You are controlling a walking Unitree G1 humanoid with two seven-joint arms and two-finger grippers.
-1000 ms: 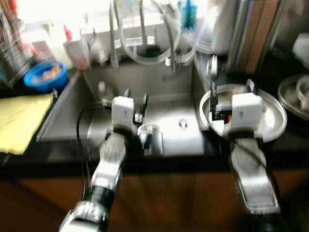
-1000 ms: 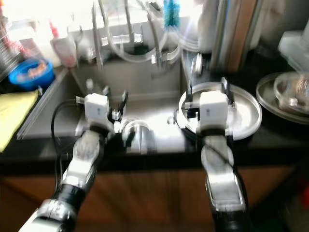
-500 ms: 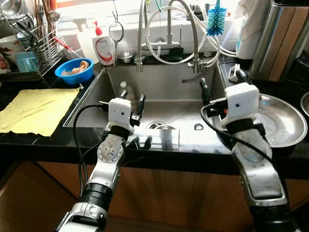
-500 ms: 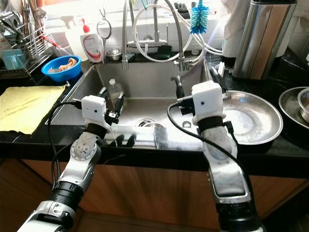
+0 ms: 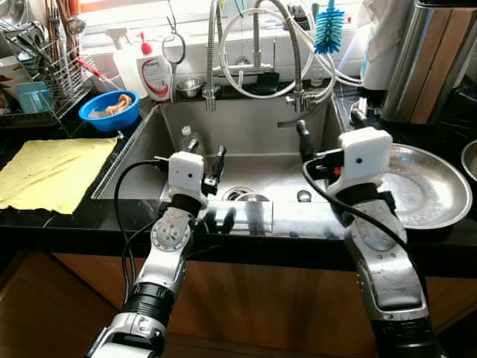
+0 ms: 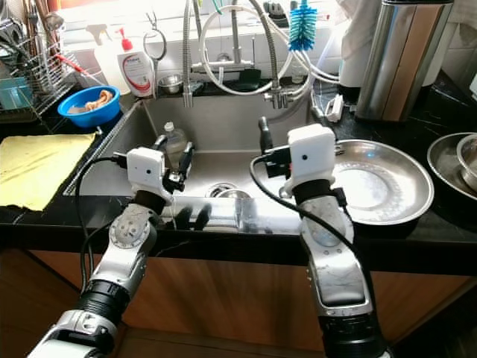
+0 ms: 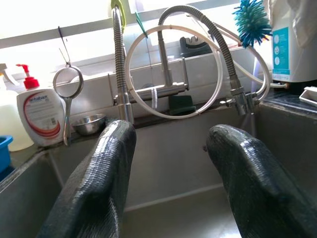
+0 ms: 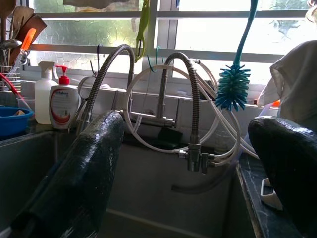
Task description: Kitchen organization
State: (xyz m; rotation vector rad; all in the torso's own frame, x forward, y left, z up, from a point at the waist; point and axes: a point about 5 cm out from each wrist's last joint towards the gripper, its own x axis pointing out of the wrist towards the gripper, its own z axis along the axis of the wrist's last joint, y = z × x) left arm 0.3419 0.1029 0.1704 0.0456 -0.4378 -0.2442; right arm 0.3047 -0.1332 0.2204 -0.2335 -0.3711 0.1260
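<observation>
Second steel dish (image 6: pixel 456 160) cut off by right edge, contents unclear. Dish rack (image 5: pixel 41 63) cropped at left edge, utensils inside too cluttered to sort. Contents of blue bowl (image 5: pixel 109 112) too small to identify. Small bottle (image 6: pixel 172 139) in sink partly hidden behind left gripper (image 6: pixel 173 154). Soap bottle (image 5: pixel 151 70) label unreadable.

Left claw (image 5: pixel 205 153) open, right claw (image 5: pixel 328 134) open, both arms outstretched
</observation>
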